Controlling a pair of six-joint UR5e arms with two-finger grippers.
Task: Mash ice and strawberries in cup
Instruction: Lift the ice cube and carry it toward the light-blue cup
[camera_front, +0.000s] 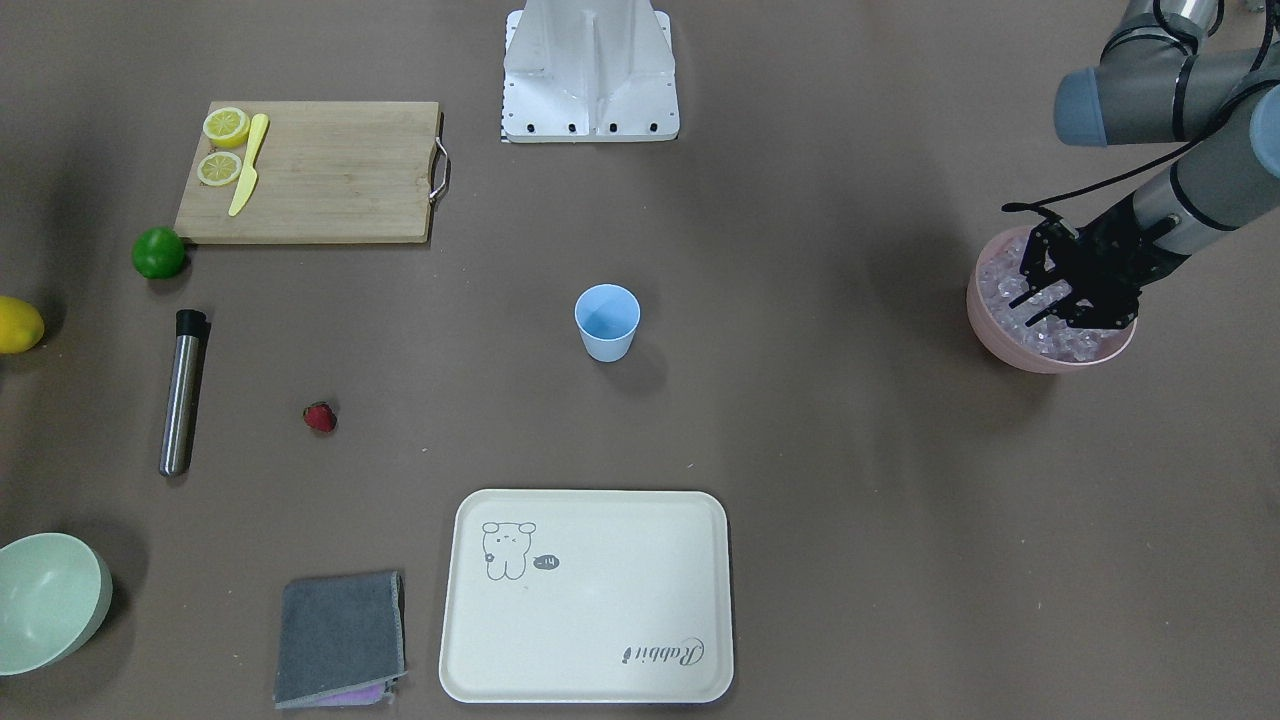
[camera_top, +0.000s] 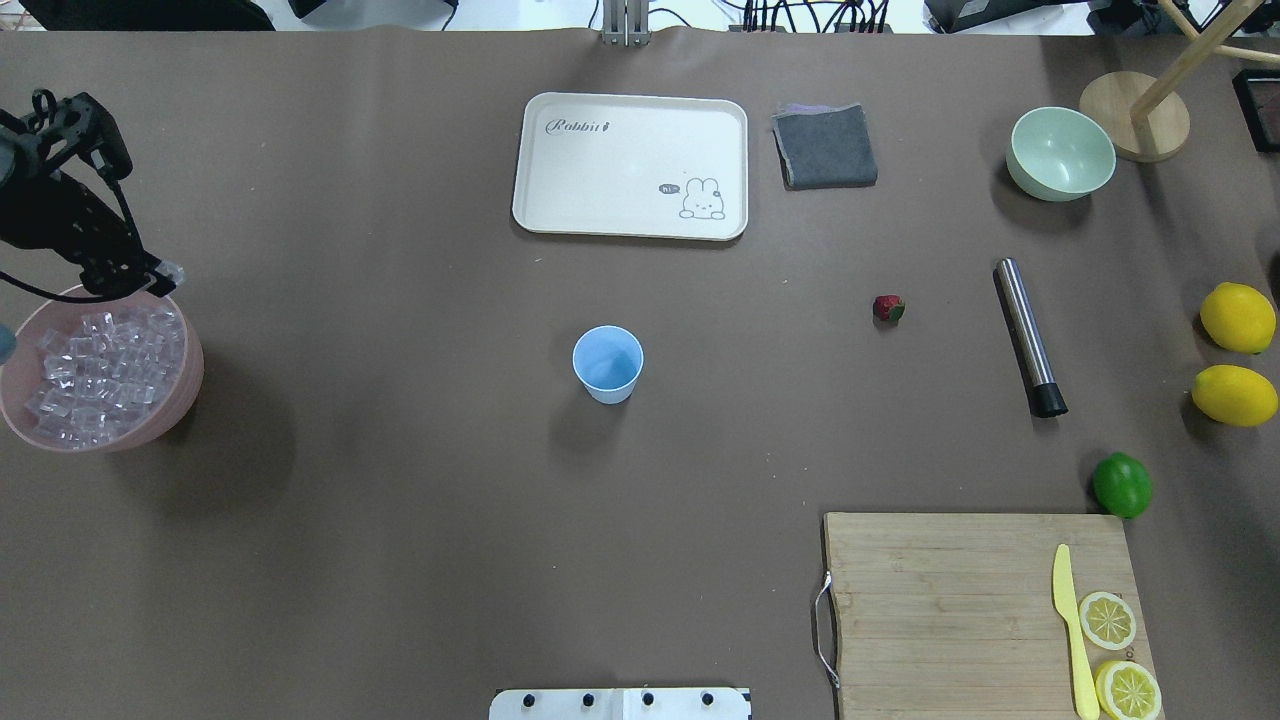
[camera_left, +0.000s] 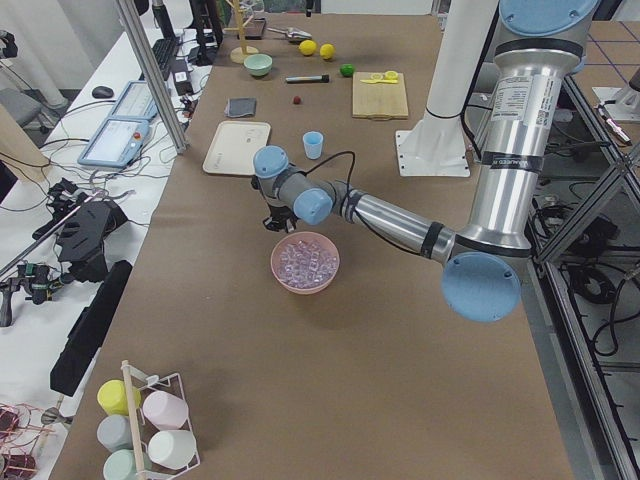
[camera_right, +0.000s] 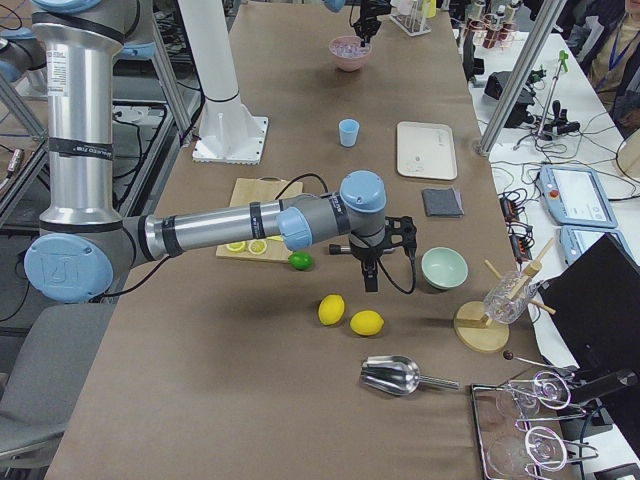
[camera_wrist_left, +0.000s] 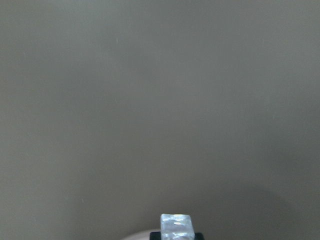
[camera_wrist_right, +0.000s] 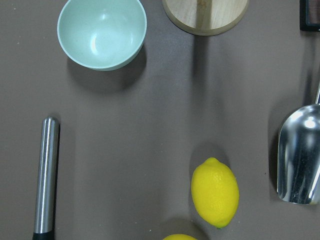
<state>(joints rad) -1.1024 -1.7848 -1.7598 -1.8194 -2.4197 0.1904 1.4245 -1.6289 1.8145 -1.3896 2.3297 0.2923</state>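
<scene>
Over at the robot's left end of the table, the left gripper sits above the far rim of the pink bowl. Its jaws are pinched on a single ice cube. In the left wrist view that clear cube sits squeezed between the two black fingertips, which are only as far apart as the cube is wide. The bare brown table fills the rest of that view. The rest of the ice is heaped in the pink bowl below. The light blue cup stands upright near the middle of the table, well apart from the bowl. I can see nothing in it but its blue bottom. The strawberry lies by itself on the table toward the robot's right, between the cup and a metal rod with a black end. The right gripper hangs well above the table at the robot's right end, over the area with the pale green bowl and a lemon. It shows clearly only from the side camera, and its jaws are wide apart.
</scene>
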